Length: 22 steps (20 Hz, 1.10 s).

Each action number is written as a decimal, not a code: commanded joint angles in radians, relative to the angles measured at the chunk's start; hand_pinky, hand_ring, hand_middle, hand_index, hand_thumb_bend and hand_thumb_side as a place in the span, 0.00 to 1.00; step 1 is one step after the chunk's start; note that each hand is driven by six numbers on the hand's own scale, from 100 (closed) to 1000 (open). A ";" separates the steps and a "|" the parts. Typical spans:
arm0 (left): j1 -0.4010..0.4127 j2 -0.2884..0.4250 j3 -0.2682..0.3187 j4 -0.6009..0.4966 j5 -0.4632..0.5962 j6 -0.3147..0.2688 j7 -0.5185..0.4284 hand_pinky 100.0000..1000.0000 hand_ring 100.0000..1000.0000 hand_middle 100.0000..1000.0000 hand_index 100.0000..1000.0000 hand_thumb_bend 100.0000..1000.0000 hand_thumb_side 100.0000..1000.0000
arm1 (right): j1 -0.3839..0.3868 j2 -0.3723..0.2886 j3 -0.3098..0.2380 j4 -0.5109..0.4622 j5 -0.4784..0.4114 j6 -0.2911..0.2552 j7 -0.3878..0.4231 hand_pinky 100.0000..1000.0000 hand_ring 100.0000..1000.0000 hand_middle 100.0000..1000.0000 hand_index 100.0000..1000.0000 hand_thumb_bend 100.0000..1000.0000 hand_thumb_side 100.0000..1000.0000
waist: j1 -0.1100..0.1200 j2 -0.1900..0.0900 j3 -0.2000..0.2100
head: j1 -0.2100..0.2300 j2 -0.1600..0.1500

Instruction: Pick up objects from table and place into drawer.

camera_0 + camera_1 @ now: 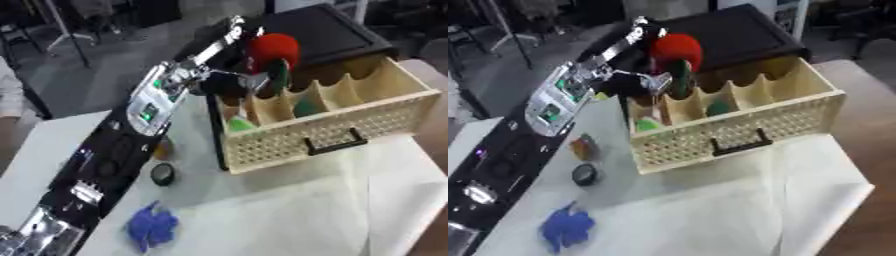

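Your left robot hand (229,62) is over the drawer (332,127), w/ fingers wrapped on a red and green object (273,55) held above the left compartments. Below it, green items sit in two compartments. Nearer you on the worktop (289,210): dark round disc (163,173), blue object (150,226).

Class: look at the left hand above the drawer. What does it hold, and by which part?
The left hand holds a red and green thing, seemingly low on its near side; exact contact unclear.

white table (289,210), drawer (350,120), blue object (150,226)
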 commanded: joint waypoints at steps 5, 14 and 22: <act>-0.008 0.008 0.005 0.009 -0.049 -0.037 0.003 0.13 0.45 0.51 0.73 0.00 0.18 | -0.010 -0.009 -0.006 -0.009 -0.008 0.003 0.004 0.18 0.49 0.40 0.68 0.00 0.47 | -0.007 -0.014 -0.003 | -0.002 -0.006; -0.006 0.008 0.017 0.027 -0.107 -0.048 0.061 0.32 0.63 0.72 1.00 0.00 0.17 | -0.007 -0.007 -0.010 -0.009 -0.011 0.006 0.004 0.17 0.49 0.40 0.68 0.00 0.47 | -0.005 -0.012 -0.005 | -0.002 -0.004; -0.003 0.009 0.017 0.032 -0.147 -0.033 0.083 0.35 0.65 0.73 0.94 0.00 0.17 | -0.004 -0.007 -0.012 -0.009 -0.011 0.008 0.001 0.17 0.49 0.39 0.68 0.00 0.47 | -0.005 -0.015 -0.007 | -0.003 0.000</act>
